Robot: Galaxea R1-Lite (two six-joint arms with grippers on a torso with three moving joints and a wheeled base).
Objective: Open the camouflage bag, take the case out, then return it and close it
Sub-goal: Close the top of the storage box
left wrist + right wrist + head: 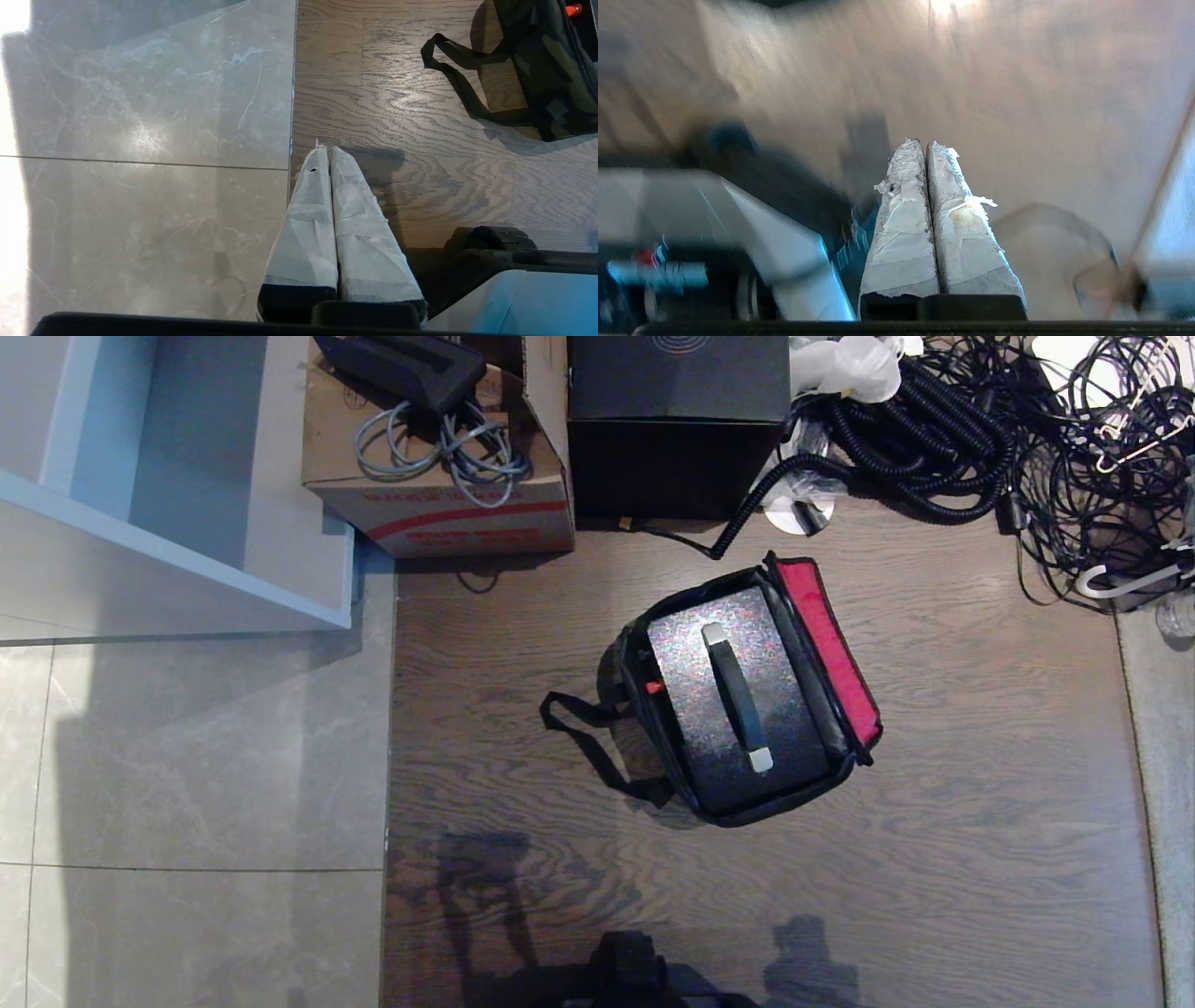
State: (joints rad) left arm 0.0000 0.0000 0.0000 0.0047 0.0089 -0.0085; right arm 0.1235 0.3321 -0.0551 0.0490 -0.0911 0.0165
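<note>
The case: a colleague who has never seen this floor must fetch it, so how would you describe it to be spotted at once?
On the wood floor, in front of the black box, lies an open camouflage bag with a red flap lining. The case sits inside it: flat, dark and glittery, with a black bar handle with silver ends, unlike the plain box behind.

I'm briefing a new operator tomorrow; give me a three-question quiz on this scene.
1. True or false: the soft camouflage bag with red flap lining stands open.
2. Where is the flat glittery dark case with the black bar handle? A) beside the bag B) inside the bag C) on the cardboard box
3. Fill in: the left gripper and right gripper both have fingers ____.

Key: 1 true; 2 B; 3 shut
</note>
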